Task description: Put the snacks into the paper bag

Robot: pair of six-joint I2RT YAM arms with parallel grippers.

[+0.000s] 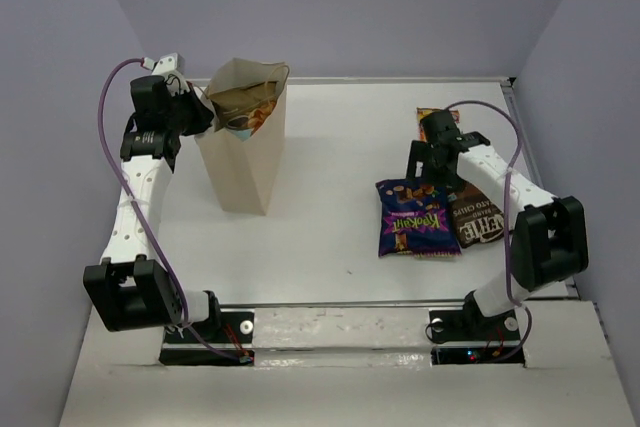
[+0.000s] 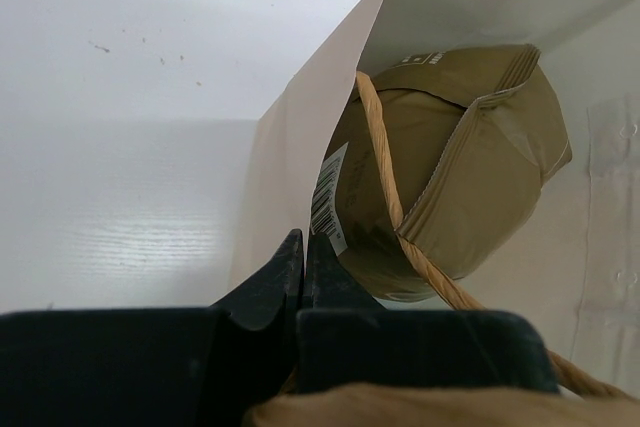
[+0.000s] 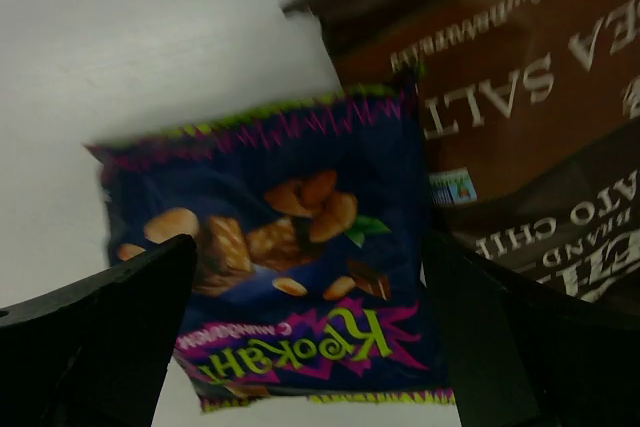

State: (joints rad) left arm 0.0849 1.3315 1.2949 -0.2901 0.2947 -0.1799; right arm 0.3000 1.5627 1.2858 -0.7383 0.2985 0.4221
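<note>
Beige paper makes up the paper bag (image 1: pixel 243 162), which stands upright left of centre in the overhead view on the white table (image 1: pixel 330 137), its mouth open. The left gripper (image 1: pixel 200 107) sits at the bag's upper-left rim. In the left wrist view its dark fingers (image 2: pixel 275 292) are pressed together at the bottom of the frame, clamped on the edge of the bag wall (image 2: pixel 300 127). A twisted brown handle (image 2: pixel 385 162) runs diagonally past them. Behind it, inside the bag, lies a tan packet (image 2: pixel 470 167) with a barcode label on its left side. At the right of the overhead view the purple packet (image 1: pixel 410 217) lies flat, its right edge overlapping the dark brown chip bag (image 1: pixel 480 219). The right gripper (image 1: pixel 432 172) hangs over the purple packet's upper edge. The right wrist view shows its fingers (image 3: pixel 100 337) spread wide apart, at the lower corners of the frame, with the purple packet (image 3: pixel 290 247) between them and the chip bag (image 3: pixel 520 117) at upper right. An orange-red packet (image 1: pixel 427 113) peeks out above the right arm, towards the table's far edge.
</note>
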